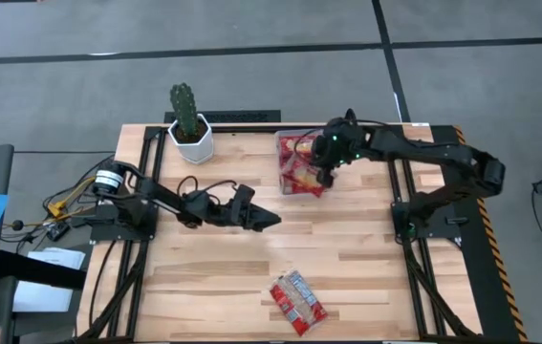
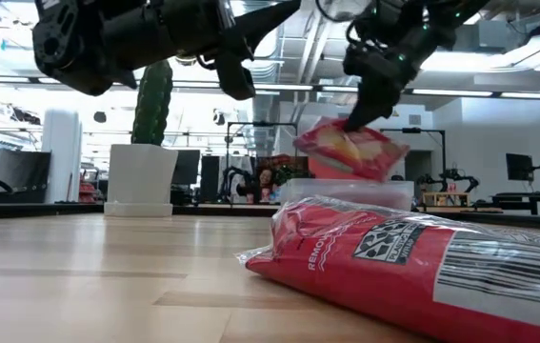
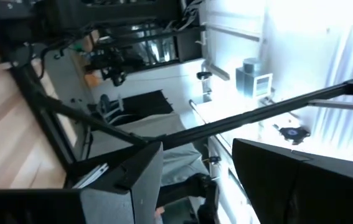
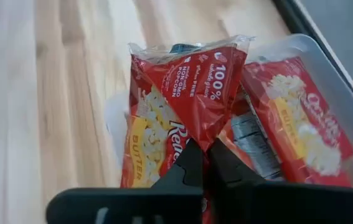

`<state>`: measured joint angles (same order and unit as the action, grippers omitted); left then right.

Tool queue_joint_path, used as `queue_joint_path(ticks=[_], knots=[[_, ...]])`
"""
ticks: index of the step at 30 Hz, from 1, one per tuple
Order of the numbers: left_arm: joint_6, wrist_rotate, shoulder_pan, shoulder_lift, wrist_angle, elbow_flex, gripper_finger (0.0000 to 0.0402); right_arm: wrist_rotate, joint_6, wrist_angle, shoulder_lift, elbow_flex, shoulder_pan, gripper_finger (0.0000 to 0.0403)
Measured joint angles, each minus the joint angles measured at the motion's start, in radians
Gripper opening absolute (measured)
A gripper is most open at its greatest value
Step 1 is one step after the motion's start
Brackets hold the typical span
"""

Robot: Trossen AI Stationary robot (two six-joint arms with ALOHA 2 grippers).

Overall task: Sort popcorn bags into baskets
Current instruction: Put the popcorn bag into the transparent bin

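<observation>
— Where was the right gripper (image 4: 204, 163)?
— Clenched on a flat red popcorn bag (image 4: 185, 99), directly above the clear plastic basket (image 4: 325, 68).
— Advice?
— Prob. lower before releasing. Left gripper (image 1: 263, 219) idled open, mid-table; another bag (image 1: 297, 302) waited.

Robotics lab: wooden worktop (image 1: 213, 258) on a black frame, grey carpet floor (image 1: 251, 57), ceiling strip lights (image 2: 498, 92), more robot arms on benches (image 2: 450, 181) behind, seated person (image 2: 267, 181) in background.
</observation>
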<state>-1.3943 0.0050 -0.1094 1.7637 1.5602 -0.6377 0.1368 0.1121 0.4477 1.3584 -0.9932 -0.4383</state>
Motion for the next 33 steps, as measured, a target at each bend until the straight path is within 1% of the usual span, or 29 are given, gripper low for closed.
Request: queue_joint_path(ticks=[3, 6, 8, 11, 16, 19, 23, 25, 30, 33], knots=[[-0.017, 0.025, 0.022, -0.011, 0.000, -0.001, 0.0185, 0.022, 0.138, 0.035, 0.006, -0.015, -0.037, 0.0007], [-0.023, 0.038, 0.040, -0.017, -0.002, -0.002, 0.0185, 0.023, 0.253, 0.045, 0.025, -0.047, -0.040, 0.0007], [-0.024, 0.050, 0.051, -0.020, 0.001, -0.002, 0.0185, 0.021, 0.318, 0.090, 0.029, -0.064, -0.042, 0.0007], [-0.040, 0.096, 0.072, -0.021, 0.000, -0.002, 0.0185, 0.020, 0.376, 0.077, 0.069, -0.107, -0.028, 0.0007], [-0.056, 0.141, 0.111, -0.021, 0.000, -0.002, 0.0185, 0.023, 0.467, 0.181, 0.169, -0.173, -0.011, 0.0008], [-0.059, 0.184, 0.126, -0.021, -0.001, -0.002, 0.0185, 0.023, 0.513, 0.211, 0.227, -0.196, 0.008, 0.0022], [-0.060, 0.228, 0.138, -0.021, -0.010, -0.002, 0.0185, 0.015, 0.557, 0.216, 0.286, -0.219, 0.030, 0.0061], [-0.061, 0.245, 0.147, -0.021, -0.024, -0.002, 0.0185, -0.015, 0.562, 0.226, 0.310, -0.240, 0.033, 0.0087], [-0.073, 0.290, 0.182, -0.020, -0.062, -0.001, 0.0185, -0.117, 0.581, 0.263, 0.352, -0.315, 0.037, 0.0173], [-0.063, 0.358, 0.211, -0.020, -0.062, -0.001, 0.0185, -0.161, 0.566, 0.299, 0.348, -0.377, 0.030, 0.0225]])
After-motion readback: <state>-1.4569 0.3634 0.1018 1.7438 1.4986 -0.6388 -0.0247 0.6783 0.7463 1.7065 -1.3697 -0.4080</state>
